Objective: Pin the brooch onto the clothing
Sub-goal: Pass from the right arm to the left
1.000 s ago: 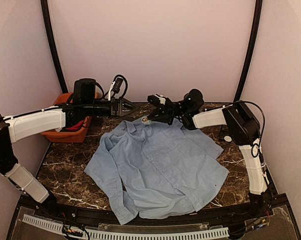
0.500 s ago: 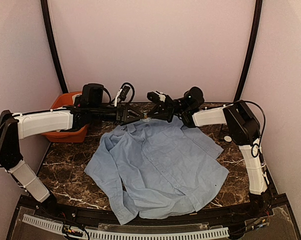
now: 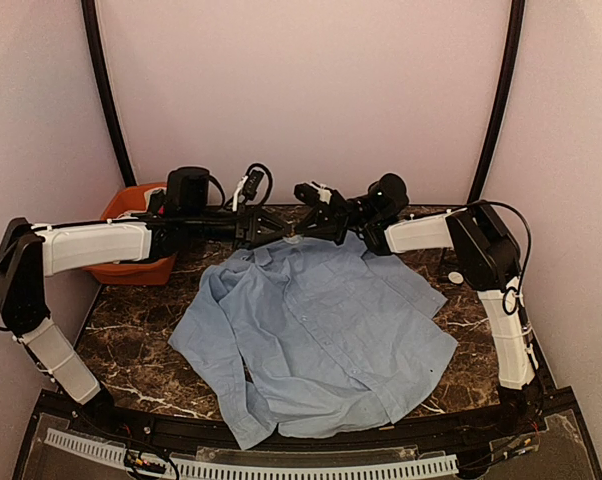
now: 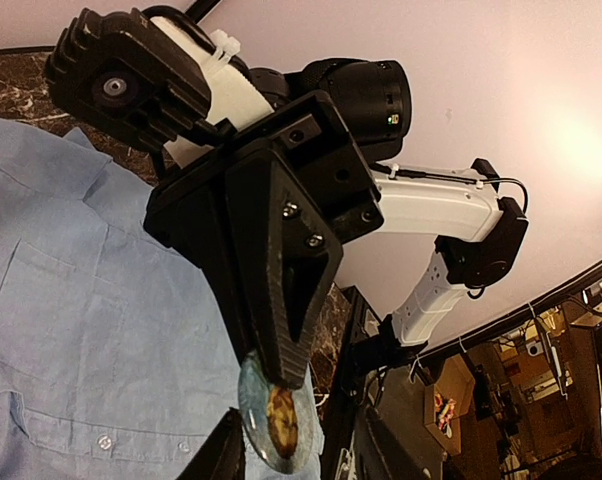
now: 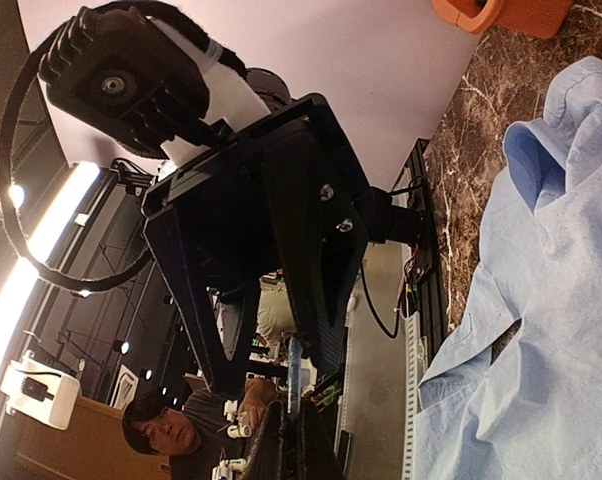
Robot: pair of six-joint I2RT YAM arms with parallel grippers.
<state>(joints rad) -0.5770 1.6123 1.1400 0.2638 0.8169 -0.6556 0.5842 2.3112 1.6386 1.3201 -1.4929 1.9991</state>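
At the far middle of the marble table (image 3: 131,340), above the collar, the right gripper (image 4: 279,385) pinches the round, clear, amber-centred brooch (image 4: 278,428) between closed fingers. Facing it from the left, the left gripper (image 5: 276,380) has its fingers partly apart beside the brooch; whether they grip it cannot be told. Below them the light blue shirt (image 3: 321,330) lies spread flat.

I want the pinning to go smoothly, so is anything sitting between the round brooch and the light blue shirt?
Nothing visible does. The round glassy brooch is held by the right gripper, jaws shut, over the collar end of the light blue button-up shirt, with bare fabric showing beneath it.
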